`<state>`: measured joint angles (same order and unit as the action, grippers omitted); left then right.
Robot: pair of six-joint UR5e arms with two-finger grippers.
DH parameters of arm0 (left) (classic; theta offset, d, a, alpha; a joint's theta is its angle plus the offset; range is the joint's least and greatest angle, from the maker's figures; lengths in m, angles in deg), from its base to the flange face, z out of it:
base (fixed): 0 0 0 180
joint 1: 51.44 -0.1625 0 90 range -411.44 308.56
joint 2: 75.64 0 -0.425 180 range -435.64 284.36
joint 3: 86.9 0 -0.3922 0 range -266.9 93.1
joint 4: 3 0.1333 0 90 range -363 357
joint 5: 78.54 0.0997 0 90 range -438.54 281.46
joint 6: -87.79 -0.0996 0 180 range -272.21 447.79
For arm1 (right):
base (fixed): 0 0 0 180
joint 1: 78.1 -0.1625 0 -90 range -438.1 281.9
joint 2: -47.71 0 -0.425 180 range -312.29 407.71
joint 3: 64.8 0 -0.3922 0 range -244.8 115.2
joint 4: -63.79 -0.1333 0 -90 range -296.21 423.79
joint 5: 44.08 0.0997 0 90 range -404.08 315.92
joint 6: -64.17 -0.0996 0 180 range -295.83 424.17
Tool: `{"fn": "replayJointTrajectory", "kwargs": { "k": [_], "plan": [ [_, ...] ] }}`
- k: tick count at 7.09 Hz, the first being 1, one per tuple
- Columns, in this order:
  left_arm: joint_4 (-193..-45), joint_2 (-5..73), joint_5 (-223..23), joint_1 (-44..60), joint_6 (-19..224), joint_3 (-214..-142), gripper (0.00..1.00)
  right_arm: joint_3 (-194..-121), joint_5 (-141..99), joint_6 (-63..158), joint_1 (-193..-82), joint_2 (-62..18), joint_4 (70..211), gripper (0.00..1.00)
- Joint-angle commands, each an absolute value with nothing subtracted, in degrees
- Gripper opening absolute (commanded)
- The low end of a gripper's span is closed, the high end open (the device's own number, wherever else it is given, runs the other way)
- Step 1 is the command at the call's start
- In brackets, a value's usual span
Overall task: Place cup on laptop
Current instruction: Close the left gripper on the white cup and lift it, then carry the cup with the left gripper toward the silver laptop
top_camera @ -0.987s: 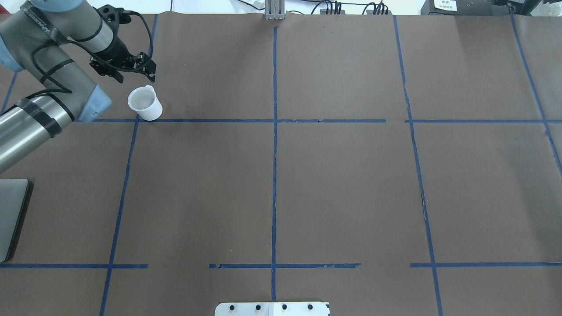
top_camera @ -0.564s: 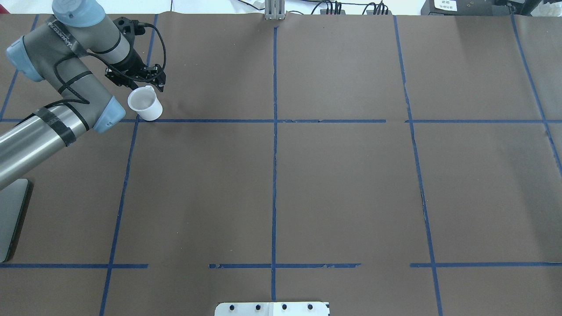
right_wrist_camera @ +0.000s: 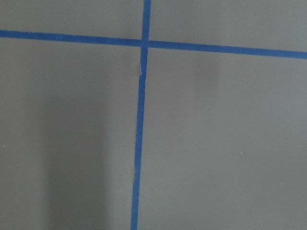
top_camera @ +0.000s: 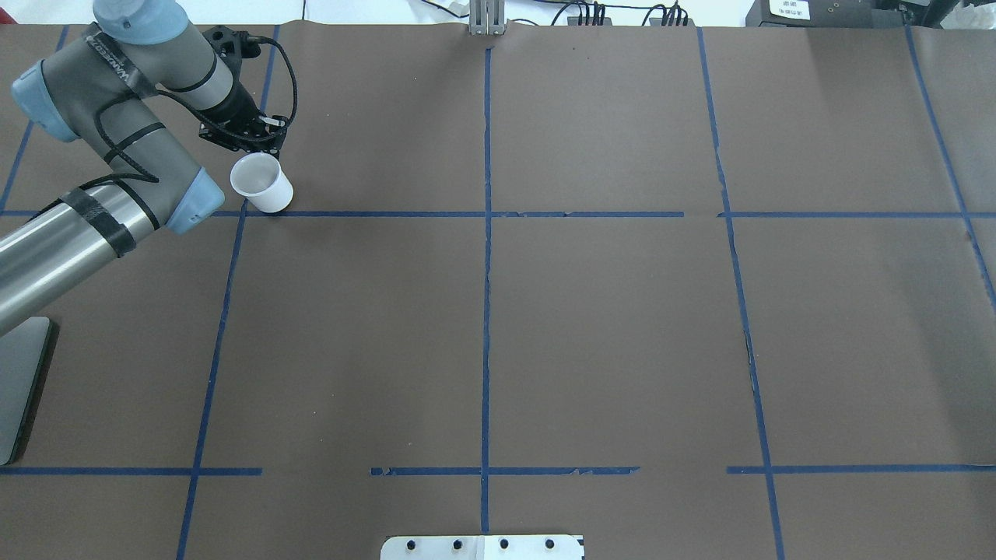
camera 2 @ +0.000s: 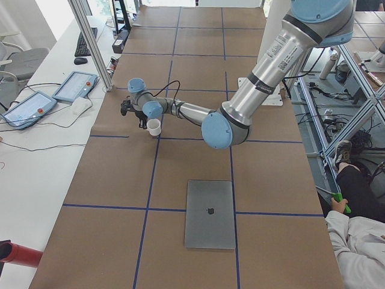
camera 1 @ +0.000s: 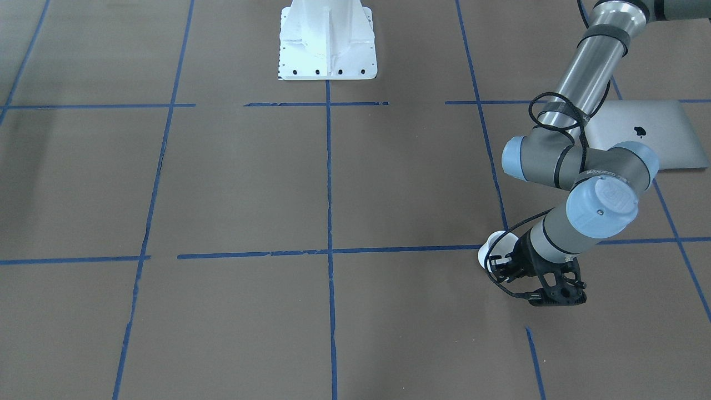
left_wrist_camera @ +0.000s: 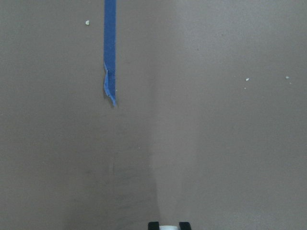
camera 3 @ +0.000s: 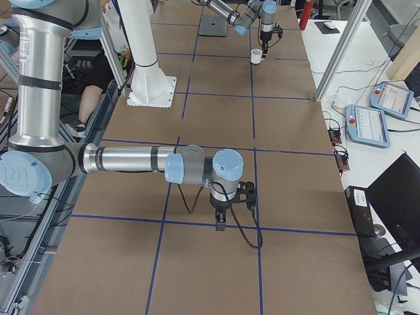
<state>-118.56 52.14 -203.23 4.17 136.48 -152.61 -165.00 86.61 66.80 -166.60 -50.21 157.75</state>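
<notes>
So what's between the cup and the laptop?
Only bare brown paper and blue tape lie between the cup and the laptop, as the exterior left view shows.

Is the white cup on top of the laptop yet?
No, the cup stands on the brown table paper, well apart from the closed laptop.

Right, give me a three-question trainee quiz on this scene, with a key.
1. True or false: the small white teacup stands on the flat silver-grey laptop.
2. Which arm's tool is at the teacup's handle: A) left, B) right, C) neither?
3. Fill in: the tape lines on the brown table are ____.
Key: 1 false, they are apart; 2 A, the left tool; 3 blue.
</notes>
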Motion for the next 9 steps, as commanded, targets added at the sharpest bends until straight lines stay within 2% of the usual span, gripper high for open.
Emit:
{"fn": "replayJointTrajectory", "kwargs": {
  "k": [1, 4, 7, 9],
  "plan": [
    [-118.3, 44.0, -203.5, 6.2, 135.9, -163.6, 0.0, -165.0, 86.6, 66.8, -166.6, -50.2, 157.7, 1.0],
    [-118.9, 24.6, -203.7, 10.2, 123.2, -178.1, 0.0, -165.0, 86.6, 66.8, -166.6, -50.2, 157.7, 1.0],
    [-119.0, 7.7, -208.3, 18.5, 107.9, -180.1, 0.0, -165.0, 86.5, 66.8, -166.6, -50.2, 157.8, 1.0],
    [-119.0, 2.9, -208.4, 18.5, 108.5, -180.1, 0.0, -165.0, 86.6, 66.8, -166.6, -50.2, 157.8, 1.0]
  ]
}}
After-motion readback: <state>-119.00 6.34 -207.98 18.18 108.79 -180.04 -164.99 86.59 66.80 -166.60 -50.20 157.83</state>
